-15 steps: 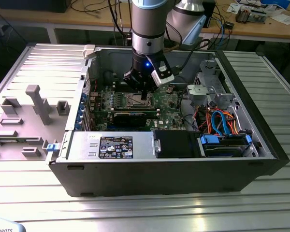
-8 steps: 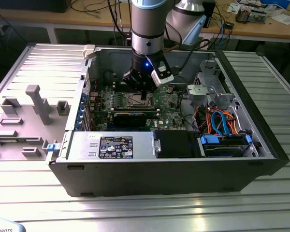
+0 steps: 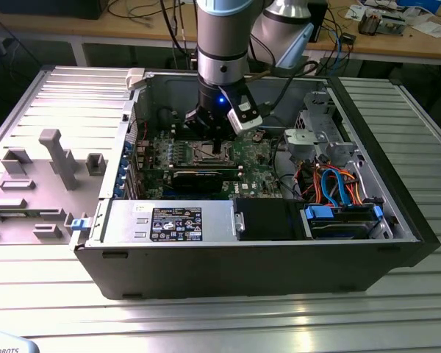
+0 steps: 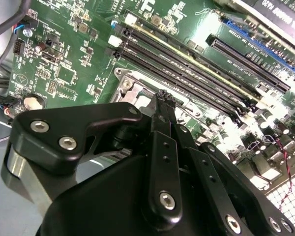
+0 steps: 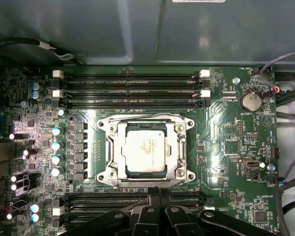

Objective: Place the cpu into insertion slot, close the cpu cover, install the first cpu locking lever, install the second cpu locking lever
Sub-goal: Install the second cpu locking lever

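The chip [image 5: 145,153] lies seated in the socket [image 5: 104,173], with the cover frame [image 5: 179,147] closed flat around it. The gripper [image 5: 154,192] hovers beside the socket, fingers clenched together, grasping nothing.

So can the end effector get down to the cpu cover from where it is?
Probably yes. The end effector hangs at the edge of the cpu cover, which lies flat over the cpu; nothing crosses the gap between them.
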Robot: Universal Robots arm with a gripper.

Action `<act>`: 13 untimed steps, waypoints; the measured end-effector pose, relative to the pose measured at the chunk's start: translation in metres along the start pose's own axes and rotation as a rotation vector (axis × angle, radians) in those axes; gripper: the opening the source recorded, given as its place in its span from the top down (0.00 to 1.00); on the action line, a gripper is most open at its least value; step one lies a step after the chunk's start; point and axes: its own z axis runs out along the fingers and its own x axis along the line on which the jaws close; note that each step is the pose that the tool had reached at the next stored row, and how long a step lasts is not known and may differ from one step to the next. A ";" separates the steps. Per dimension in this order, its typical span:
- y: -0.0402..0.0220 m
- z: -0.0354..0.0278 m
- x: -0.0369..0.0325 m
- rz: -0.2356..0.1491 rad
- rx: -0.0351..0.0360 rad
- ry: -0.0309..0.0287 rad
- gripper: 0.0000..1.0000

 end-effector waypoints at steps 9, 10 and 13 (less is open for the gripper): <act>-0.0014 -0.0001 0.0000 0.000 -0.0061 0.0002 0.89; -0.0014 -0.0001 0.0000 0.000 -0.0061 0.0002 0.89; -0.0014 -0.0001 0.0000 0.000 -0.0061 0.0002 0.89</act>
